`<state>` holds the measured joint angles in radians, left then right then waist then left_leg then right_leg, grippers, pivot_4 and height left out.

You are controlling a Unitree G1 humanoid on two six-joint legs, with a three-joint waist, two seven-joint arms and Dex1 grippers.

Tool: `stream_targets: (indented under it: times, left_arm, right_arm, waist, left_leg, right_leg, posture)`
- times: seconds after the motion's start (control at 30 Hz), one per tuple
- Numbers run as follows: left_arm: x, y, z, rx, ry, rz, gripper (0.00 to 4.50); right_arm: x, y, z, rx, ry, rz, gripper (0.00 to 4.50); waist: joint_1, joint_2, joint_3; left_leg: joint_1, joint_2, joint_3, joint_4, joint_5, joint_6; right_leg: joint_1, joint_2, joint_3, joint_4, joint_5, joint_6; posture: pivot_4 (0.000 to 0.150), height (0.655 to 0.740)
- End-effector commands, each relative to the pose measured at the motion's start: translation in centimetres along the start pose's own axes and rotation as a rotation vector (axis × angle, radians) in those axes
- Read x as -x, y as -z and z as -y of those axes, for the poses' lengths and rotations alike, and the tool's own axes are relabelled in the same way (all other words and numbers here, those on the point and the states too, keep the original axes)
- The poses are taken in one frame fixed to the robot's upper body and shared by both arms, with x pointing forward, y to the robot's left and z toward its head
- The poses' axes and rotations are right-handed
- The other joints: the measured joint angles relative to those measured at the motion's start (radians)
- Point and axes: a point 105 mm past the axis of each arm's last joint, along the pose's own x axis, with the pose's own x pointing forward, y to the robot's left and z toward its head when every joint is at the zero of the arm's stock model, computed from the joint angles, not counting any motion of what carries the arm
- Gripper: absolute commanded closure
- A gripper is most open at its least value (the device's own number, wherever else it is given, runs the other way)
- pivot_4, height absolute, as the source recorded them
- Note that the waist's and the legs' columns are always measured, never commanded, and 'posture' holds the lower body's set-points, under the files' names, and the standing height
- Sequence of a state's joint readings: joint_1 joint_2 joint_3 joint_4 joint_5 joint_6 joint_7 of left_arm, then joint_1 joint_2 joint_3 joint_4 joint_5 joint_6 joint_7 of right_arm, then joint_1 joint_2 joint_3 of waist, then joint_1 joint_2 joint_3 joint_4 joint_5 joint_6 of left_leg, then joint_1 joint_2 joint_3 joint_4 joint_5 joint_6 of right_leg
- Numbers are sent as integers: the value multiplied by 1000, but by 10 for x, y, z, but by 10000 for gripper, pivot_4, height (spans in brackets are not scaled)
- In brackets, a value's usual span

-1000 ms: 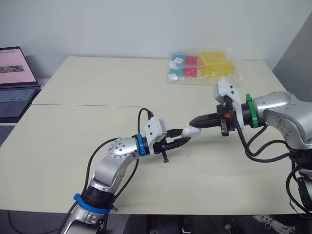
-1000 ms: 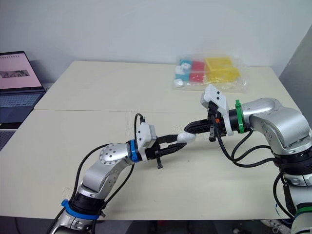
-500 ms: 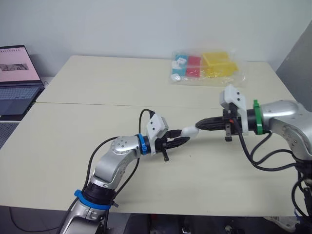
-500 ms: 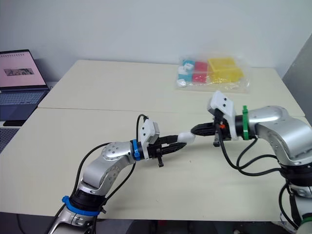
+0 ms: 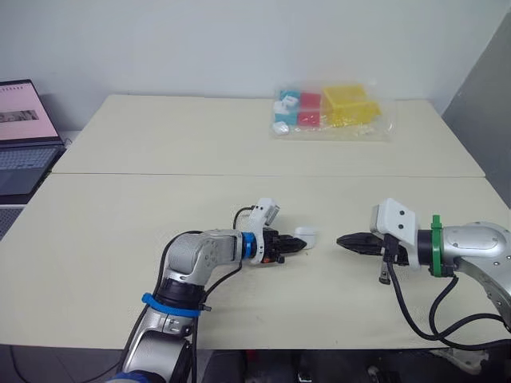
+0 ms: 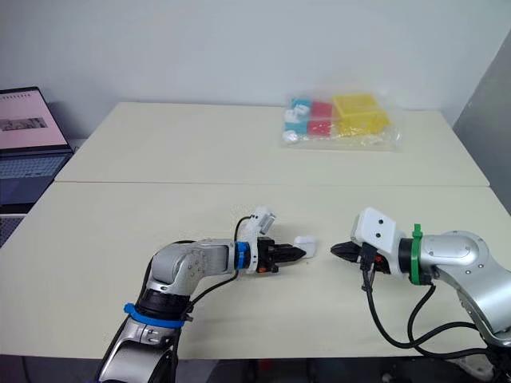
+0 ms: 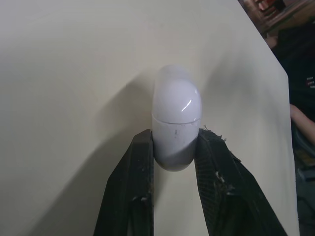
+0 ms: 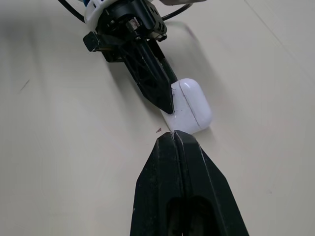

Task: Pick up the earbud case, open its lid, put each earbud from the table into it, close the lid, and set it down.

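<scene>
**A:** Counter [image 5: 160, 144] first. What is on it?

**B:** It is a wide, pale beige counter. An open laptop [image 5: 24, 136] sits just off its far left edge. A clear plastic bag [image 5: 327, 112] of blue, red and yellow boxes lies at the far side, right of centre.

**A:** And the arms?

**B:** Both reach in low over the near part, with their tips facing each other. The left claw [image 5: 295, 246] is pinching the earbud case [image 5: 306, 238] by one end, a black finger on each side. The right claw [image 5: 343, 239] is pressed together with nothing in it. Its tip is near the case but not touching it.

**A:** Where exactly is the case?

**B:** It is between the two claws, around the middle of the near half, and appears to rest on the counter. It is small, white and glossy. The lid is shut, with the seam visible, and the rounded lid end points away from the left claw.
</scene>
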<state>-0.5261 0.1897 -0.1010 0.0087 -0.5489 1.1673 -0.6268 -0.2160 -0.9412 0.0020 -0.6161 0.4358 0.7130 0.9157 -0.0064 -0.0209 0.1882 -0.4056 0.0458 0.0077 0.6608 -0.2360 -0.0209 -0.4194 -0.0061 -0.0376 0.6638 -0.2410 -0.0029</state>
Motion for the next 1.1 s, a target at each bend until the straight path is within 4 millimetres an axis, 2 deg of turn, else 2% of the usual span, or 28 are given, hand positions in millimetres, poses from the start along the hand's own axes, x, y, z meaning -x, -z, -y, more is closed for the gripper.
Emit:
stream_targets:
  times: [0.03,0.23,0.3,0.33,0.6,0.63,0.67,0.77,0.8,0.83,0.9,0.93,1.0,1.1]
  left_arm:
    - [2,3,-5,88,-4,-29,37082]
    - [4,8,-18,108,-92,-58,37082]
    - [8,6,-20,107,-96,-41,29756]
    - [11,5,-22,109,-110,-35,27807]
    - [52,8,-33,66,-176,-41,3511]
    - [58,9,-31,41,-176,-44,817]
    - [63,10,-30,24,-175,-48,341]
    - [92,10,-29,-284,-225,-56,341]
    - [100,10,-29,-453,-240,-75,341]
    - [107,11,-29,-593,-239,-96,115]
    - [120,10,-26,-741,-207,-99,0]
    - [126,6,-22,-805,-184,-76,0]
    - [133,1,-17,-882,-154,-52,0]
    - [141,-9,-4,-895,-101,8,0]
  right_arm:
    - [2,-9,7,42,51,16,45000]
    - [1,-9,9,48,47,9,45000]
    - [1,-8,10,47,44,10,45000]
    - [1,-9,10,49,39,12,45000]
    - [5,-10,10,45,1,27,45000]
    - [6,-11,10,56,-3,34,45000]
    - [6,-12,11,63,-7,39,45000]
    - [10,-16,9,94,-49,71,45000]
    - [12,-15,12,113,-39,72,45000]
    - [14,-14,13,129,-38,66,43319]
    - [17,-14,16,145,-34,61,39427]
    - [19,-15,17,161,-37,58,36122]
    - [22,-15,18,182,-41,53,29034]
    - [31,-14,22,193,-42,29,18539]
  waist:
    - [1,0,0]
    - [2,0,0]
    - [2,0,0]
    - [1,0,0]
    - [-15,0,0]
    - [-19,0,0]
    - [-22,0,0]
    - [-30,0,0]
    - [-30,-1,0]
    - [-26,0,0]
    - [-18,0,0]
    - [-15,0,0]
    - [6,0,0]
    - [20,0,0]
  left_leg:
    - [0,0,0,0,0,0]
    - [0,0,0,-1,0,0]
    - [0,0,0,-1,0,0]
    - [0,0,1,-1,0,0]
    - [7,2,-2,-2,0,0]
    - [7,2,-3,-2,0,0]
    - [7,2,-4,-2,0,0]
    - [8,2,-3,-5,0,0]
    - [10,2,-3,-8,0,0]
    - [12,2,-2,-13,0,-1]
    - [13,1,1,-16,1,-1]
    - [11,2,1,-16,1,-1]
    - [6,2,2,-16,1,-1]
    - [4,1,2,-16,1,-2]
  right_leg:
    - [0,0,0,0,0,0]
    - [0,0,2,-1,0,0]
    - [0,0,3,-1,0,0]
    - [0,0,3,-1,0,0]
    - [5,3,2,1,-1,-1]
    - [5,3,2,1,-1,-1]
    - [5,3,2,1,-1,-1]
    - [4,3,3,0,-1,-2]
    - [4,2,5,0,-1,-3]
    - [4,2,6,-1,-2,-4]
    - [3,2,6,0,-4,-9]
    - [1,1,5,0,-5,-10]
    - [-3,0,4,0,-6,-11]
    - [-3,0,2,-2,-7,-11]
  posture:
    - [1500,7359]
    - [1500,7359]
    - [1500,7359]
    - [1500,7359]
    - [1500,7359]
    - [1500,7359]
    - [1500,7359]
    - [1500,7359]
    - [1500,7359]
    - [1500,7359]
    - [1500,7359]
    - [1500,7359]
    - [1500,7359]
    - [1500,7359]
